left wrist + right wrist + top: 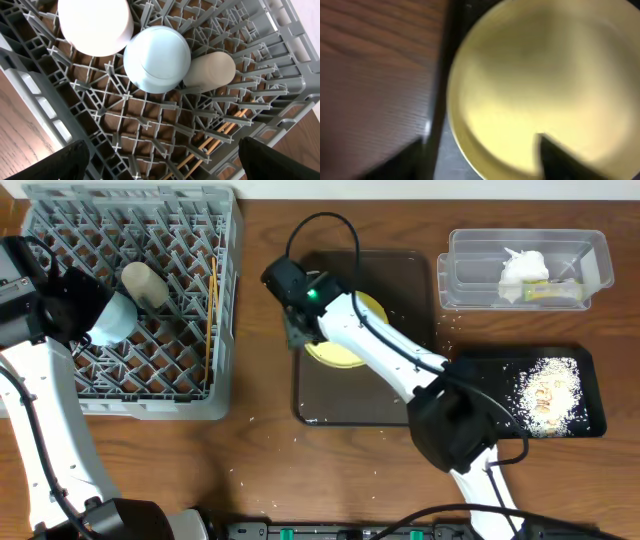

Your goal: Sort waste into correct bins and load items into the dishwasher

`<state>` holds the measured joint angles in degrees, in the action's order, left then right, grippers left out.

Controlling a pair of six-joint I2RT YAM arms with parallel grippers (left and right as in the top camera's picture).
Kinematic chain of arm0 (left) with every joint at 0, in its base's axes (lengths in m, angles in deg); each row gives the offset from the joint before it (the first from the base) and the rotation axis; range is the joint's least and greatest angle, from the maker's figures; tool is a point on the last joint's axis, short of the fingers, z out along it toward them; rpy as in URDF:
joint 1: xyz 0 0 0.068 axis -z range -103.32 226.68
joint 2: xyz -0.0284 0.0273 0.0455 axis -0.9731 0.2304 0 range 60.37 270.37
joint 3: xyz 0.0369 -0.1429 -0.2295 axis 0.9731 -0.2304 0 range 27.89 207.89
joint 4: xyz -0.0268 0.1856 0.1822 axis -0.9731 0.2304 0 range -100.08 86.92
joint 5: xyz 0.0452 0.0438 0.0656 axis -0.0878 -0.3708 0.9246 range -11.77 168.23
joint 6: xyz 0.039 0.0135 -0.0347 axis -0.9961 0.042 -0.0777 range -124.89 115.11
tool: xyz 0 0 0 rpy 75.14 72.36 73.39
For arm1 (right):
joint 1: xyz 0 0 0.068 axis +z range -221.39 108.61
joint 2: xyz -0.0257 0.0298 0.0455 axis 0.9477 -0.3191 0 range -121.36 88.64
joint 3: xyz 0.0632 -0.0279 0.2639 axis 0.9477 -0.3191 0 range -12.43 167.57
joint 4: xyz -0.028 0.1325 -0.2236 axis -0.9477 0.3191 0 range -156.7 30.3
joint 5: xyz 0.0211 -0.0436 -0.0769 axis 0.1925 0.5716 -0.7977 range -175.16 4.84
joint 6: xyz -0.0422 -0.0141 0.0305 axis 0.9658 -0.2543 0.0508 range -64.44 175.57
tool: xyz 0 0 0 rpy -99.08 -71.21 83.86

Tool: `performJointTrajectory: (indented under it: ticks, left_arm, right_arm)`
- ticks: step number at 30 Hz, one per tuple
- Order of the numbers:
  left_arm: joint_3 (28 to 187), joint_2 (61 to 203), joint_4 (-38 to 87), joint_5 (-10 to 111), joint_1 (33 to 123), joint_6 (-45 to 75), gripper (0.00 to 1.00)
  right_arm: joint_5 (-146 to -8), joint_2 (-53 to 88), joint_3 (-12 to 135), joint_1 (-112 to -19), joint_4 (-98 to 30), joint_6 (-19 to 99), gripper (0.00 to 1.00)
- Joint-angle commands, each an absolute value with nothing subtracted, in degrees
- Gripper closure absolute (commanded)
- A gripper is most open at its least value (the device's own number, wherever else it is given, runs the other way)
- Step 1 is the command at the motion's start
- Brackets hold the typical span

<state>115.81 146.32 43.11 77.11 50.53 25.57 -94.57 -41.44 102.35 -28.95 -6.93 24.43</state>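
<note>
The grey dishwasher rack point(60, 385) holds a light blue bowl point(157, 59), a white cup point(95, 25), a beige cup point(210, 72) and wooden chopsticks point(220, 137). My left gripper point(160, 167) hangs open above the rack, at the rack's left side point(85, 318), with nothing between its fingers. On the brown tray point(330, 400) lies the pale yellow plate point(545, 75). My right gripper point(480, 160) is open at the plate's left rim point(300, 330), one finger over the tray and one over the plate. The right wrist view is blurred.
A clear tub point(470, 280) at the back right holds a white tissue point(525, 268) and a wrapper point(555, 293). The black tray point(590, 415) in front of it carries rice scraps point(545, 390). Loose grains dot the wooden table.
</note>
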Motion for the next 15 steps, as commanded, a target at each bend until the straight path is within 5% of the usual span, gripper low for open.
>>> performJointTrajectory:
  ticks: [1,15]
  left_arm:
    - [116.4,146.52,43.24,77.41,50.4,25.85,0.04]
    - [116.4,146.52,43.26,77.41,50.4,25.85,0.04]
  right_arm:
    - [-95.67,-34.25,105.6,-33.57,-5.71,24.28,0.01]
    - [-102.57,-15.01,105.87,-63.03,2.82,25.02,0.01]
